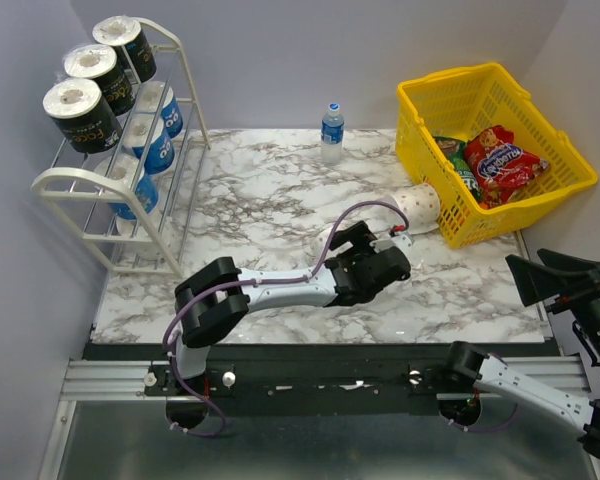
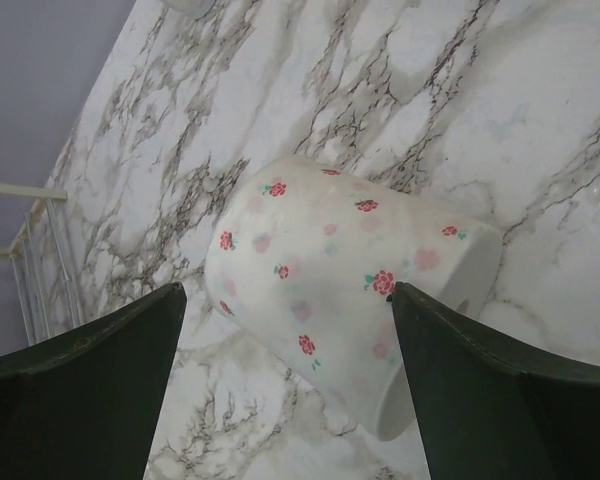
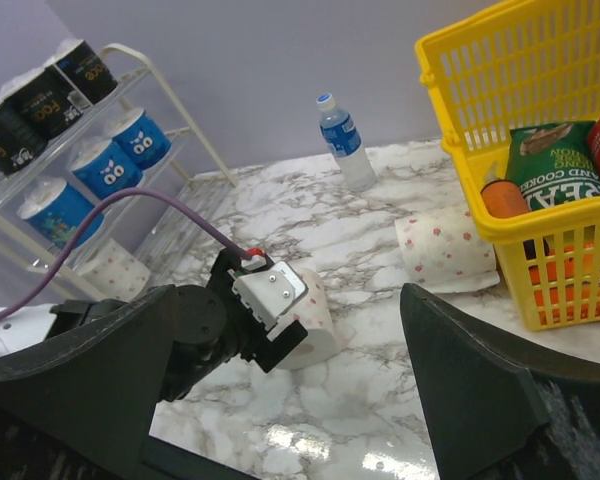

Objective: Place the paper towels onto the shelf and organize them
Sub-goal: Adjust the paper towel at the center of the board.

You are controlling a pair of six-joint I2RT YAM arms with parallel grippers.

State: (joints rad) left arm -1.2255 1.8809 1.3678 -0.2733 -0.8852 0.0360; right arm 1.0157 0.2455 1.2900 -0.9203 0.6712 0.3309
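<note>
Left gripper [image 2: 283, 292] hovers over table centre, jaws wide apart on either side of a rose-dotted roll [image 2: 350, 260]. The roll lies on its side on the marble table [image 1: 260, 190]. Fingers look clear of the wrap, nothing held.

Far left: shelf [image 1: 70, 171].
- Top tier: three black rolls [image 1: 100, 75] in a row.
- Middle tier: three blue rolls [image 1: 152, 140].
- Bottom tier: one bottom-tier roll [image 3: 110, 270], white with dots, shows in the right wrist view. Rest of that tier is hard to see.

Seven placed by my count.

Far centre: water bottle [image 1: 331, 132], upright, not part of the job.

Right of centre: second loose roll [image 1: 418, 205], same dotted wrap, on its side just beside the near-left corner of the yellow basket [image 1: 450, 82]. Basket holds snack bags [image 1: 500, 160].

Near right edge: right gripper [image 3: 288, 300], off the marble, jaws fully apart, empty.

Progress, as judged: mostly done. Two dotted rolls are left on the table, likely meant for the bottom tier. Step in hand looks like the grasp on the centre roll, with jaws lined up but not yet closed. The roll by the basket comes after.
</note>
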